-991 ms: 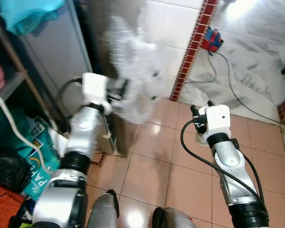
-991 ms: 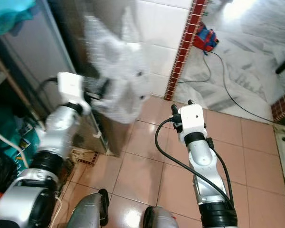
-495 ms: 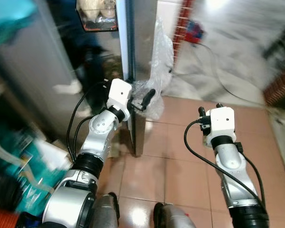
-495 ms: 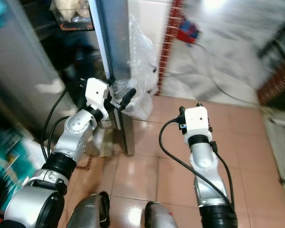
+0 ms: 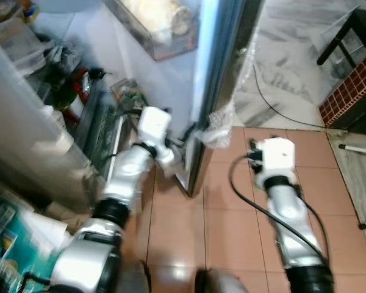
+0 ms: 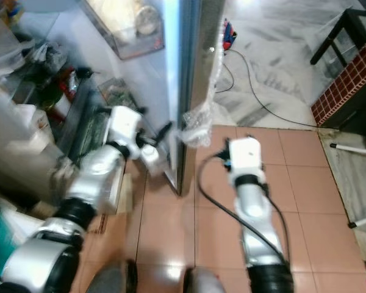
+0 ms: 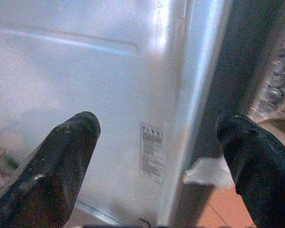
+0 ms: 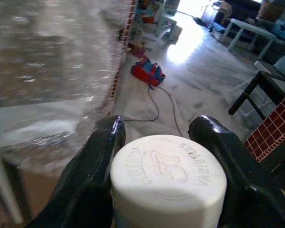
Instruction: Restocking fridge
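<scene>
With the left hand (image 7: 152, 156) spread empty at the fridge door (image 5: 216, 79) edge, the right hand (image 8: 156, 142) clamps a white-capped bottle (image 8: 167, 178) (label unreadable), which next needs carrying inside the fridge.

Directly ahead of the spread-fingered left gripper (image 7: 156, 156), the open silver fridge door (image 7: 109, 85) blocks passage. Crinkled clear plastic wrap (image 5: 218, 119) hangs beside it; bare terracotta floor tiles (image 5: 232, 201) lie below.
</scene>
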Controlling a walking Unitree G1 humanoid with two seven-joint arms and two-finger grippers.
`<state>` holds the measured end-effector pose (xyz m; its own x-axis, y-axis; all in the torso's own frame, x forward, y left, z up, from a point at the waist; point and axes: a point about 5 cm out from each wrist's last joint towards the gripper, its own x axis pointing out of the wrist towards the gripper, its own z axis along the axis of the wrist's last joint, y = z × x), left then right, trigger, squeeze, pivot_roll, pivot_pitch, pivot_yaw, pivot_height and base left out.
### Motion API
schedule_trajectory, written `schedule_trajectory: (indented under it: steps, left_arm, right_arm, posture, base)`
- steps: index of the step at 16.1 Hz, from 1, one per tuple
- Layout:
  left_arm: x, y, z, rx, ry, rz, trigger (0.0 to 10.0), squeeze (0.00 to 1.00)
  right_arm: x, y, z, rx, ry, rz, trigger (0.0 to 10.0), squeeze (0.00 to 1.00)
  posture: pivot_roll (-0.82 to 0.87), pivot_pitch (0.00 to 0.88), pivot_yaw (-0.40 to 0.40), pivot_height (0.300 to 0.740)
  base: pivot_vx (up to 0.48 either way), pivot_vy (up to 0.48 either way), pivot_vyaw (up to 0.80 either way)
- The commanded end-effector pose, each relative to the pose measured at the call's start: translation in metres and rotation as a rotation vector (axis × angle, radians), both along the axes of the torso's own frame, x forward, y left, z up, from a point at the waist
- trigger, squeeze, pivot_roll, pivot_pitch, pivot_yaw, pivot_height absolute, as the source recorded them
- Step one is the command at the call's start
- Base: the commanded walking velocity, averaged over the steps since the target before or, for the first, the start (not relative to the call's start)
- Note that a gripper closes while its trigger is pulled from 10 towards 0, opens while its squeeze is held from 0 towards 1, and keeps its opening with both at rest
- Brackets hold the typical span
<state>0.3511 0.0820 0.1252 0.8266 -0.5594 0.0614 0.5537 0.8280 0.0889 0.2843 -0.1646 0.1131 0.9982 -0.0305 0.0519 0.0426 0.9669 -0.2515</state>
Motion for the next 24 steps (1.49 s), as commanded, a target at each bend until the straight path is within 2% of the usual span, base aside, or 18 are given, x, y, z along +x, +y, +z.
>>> schedule_trajectory:
  steps: [1,7,10,18,20,23,24]
  left_arm:
    - [-0.001,-0.014,0.003,0.007,-0.012,-0.049,10.0,0.00]
    - [-0.002,-0.019,0.002,0.036,-0.021,-0.063,10.0,0.00]
    - [-0.002,-0.025,0.001,0.079,-0.034,-0.082,10.0,0.00]
    - [0.000,-0.028,-0.002,0.130,-0.040,-0.044,10.0,0.00]
    - [0.002,-0.027,-0.002,0.146,-0.036,-0.027,10.0,0.00]
    - [0.003,-0.021,-0.001,0.155,-0.054,0.021,10.0,0.00]
    - [0.002,-0.008,-0.006,0.159,-0.041,0.065,10.0,0.00]
  right_arm:
    - [-0.002,-0.009,0.003,-0.023,-0.017,-0.035,10.0,0.00]
    - [-0.001,-0.010,0.001,-0.028,-0.016,-0.044,10.0,0.00]
    - [-0.002,-0.015,0.001,-0.056,-0.015,-0.072,10.0,0.00]
    - [-0.004,-0.017,-0.002,-0.073,-0.005,-0.094,10.0,0.00]
    - [-0.004,-0.017,-0.002,-0.067,-0.003,-0.094,10.0,0.00]
    - [-0.004,-0.015,-0.003,-0.060,-0.001,-0.087,10.0,0.00]
    - [-0.004,-0.015,-0.003,-0.055,0.003,-0.076,10.0,0.00]
  posture:
    - [0.00,0.138,0.004,0.740]
    - [0.00,0.133,0.003,0.740]
    - [0.00,0.133,0.004,0.740]
    - [0.00,0.138,0.010,0.740]
    - [0.00,0.139,0.012,0.740]
    - [-0.01,0.139,0.012,0.740]
    - [-0.01,0.139,0.012,0.740]
  base:
    - [0.450,0.000,0.00]
    - [0.442,0.000,0.00]
    - [0.444,0.000,0.00]
    - [0.396,0.000,0.00]
    - [0.386,0.000,0.00]
    - [0.000,0.000,0.00]
    - [0.000,0.000,0.00]
